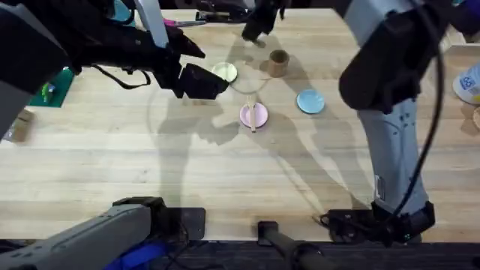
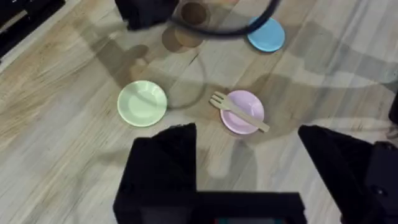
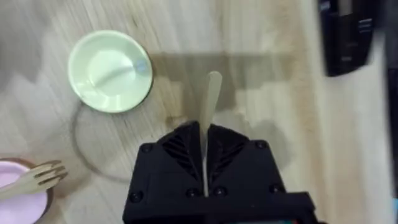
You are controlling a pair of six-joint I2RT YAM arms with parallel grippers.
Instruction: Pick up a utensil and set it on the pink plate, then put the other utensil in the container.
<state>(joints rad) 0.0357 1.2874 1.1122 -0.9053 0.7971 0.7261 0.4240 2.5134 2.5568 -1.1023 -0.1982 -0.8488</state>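
Note:
The wooden fork (image 2: 239, 111) lies across the pink plate (image 2: 235, 121), which sits mid-table (image 1: 253, 115). My left gripper (image 2: 249, 134) hovers open and empty above the table, close to the plate on its far-left side. My right gripper (image 3: 205, 132) is shut on the wooden spoon (image 3: 212, 99), whose thin end sticks out past the fingers. It hangs at the far side of the table (image 1: 259, 28), left of the wooden container (image 1: 278, 63). In the left wrist view the container (image 2: 191, 15) is partly hidden behind the right arm.
A pale-yellow plate (image 1: 223, 72) sits left of the container and a light-blue plate (image 1: 310, 101) to the right of the pink one. Green clutter (image 1: 51, 88) lies at the far left edge. The right arm's tall column (image 1: 390, 127) stands at the right.

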